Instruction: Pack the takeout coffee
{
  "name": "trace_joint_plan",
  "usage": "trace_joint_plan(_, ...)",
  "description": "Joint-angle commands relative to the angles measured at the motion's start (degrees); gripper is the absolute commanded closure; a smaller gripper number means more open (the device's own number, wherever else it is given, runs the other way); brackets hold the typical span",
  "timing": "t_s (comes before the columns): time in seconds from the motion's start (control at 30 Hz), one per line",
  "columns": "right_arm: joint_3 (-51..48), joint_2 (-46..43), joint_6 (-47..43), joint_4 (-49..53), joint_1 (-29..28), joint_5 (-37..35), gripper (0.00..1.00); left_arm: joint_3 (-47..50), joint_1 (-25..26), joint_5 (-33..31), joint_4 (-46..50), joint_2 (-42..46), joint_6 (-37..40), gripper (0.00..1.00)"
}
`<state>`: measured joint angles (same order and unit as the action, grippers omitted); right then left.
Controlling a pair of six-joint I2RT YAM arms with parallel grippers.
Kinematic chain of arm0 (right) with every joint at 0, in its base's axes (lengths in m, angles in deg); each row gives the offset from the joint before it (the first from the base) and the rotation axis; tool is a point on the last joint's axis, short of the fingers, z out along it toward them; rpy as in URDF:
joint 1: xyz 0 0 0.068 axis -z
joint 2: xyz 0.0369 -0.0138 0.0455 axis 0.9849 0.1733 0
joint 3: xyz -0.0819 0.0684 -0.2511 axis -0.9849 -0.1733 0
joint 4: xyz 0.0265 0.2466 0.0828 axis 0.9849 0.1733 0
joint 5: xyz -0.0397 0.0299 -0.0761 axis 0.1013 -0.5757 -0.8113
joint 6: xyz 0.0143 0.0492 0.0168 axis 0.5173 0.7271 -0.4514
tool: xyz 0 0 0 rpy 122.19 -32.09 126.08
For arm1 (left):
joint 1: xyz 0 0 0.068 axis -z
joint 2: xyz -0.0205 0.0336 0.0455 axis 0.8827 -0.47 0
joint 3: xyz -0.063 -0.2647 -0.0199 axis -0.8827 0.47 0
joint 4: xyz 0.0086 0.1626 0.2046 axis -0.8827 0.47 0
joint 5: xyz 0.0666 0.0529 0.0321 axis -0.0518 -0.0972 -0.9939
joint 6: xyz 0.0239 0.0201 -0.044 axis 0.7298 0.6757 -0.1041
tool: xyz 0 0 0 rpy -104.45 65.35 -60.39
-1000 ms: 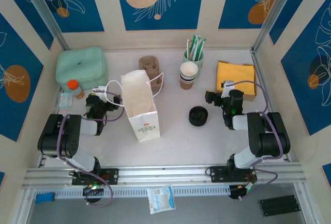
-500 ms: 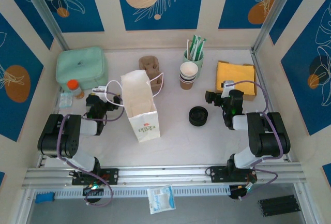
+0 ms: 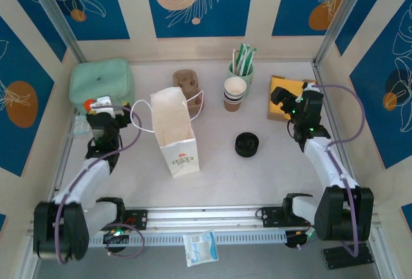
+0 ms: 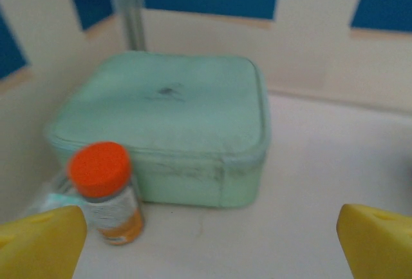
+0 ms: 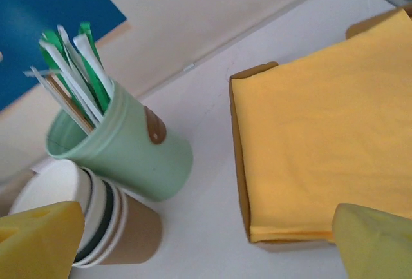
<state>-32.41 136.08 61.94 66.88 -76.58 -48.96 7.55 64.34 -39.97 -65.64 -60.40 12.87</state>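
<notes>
The takeout coffee is out of view. A white paper bag [image 3: 174,131] with loop handles stands upright and open-topped at centre left. My left gripper [image 3: 96,113] [image 4: 206,250] is open, its yellow fingertips [image 4: 38,243] wide apart, well above the table in front of a mint green case [image 4: 174,131] and an orange-capped bottle [image 4: 106,192]. My right gripper [image 3: 284,102] [image 5: 206,247] is open too, above the table between a stack of lidless paper cups [image 5: 96,227] and a pile of yellow napkins [image 5: 322,131]. Neither holds anything.
A green cup of straws [image 3: 240,66] [image 5: 122,144] stands behind the stacked cups [image 3: 234,92]. Loose black lids [image 3: 246,144] lie mid-table. A brown pulp cup carrier [image 3: 187,86] sits behind the bag. The mint case [image 3: 101,82] fills the back left corner, the napkins [image 3: 309,95] the back right.
Both arms have unfolded from their tucked pose and reached toward the back: the left toward the bottle and mint case, the right toward the napkins and cups. Both grippers stayed open.
</notes>
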Motion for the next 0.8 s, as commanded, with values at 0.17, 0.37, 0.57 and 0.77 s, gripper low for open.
trace_joint_plan(0.17,5.06,-12.29,1.80,21.95,-10.19,16.91,0.01,-16.48,-0.44,-8.82,44.02,15.98,-16.00,0.00)
trace_joint_plan(0.37,5.02,-18.27,-0.36,34.94,-29.00,12.53,0.01,-29.55,-0.39,4.79,56.11,17.76,-15.76,0.01)
trace_joint_plan(0.57,1.43,-21.16,4.52,41.01,-45.04,9.39,0.00,-43.87,-0.25,24.31,66.41,10.30,-13.89,0.00)
trace_joint_plan(0.77,-3.21,-17.92,8.94,38.40,-58.22,2.48,0.00,-46.48,0.93,35.11,69.06,5.53,-14.97,0.00)
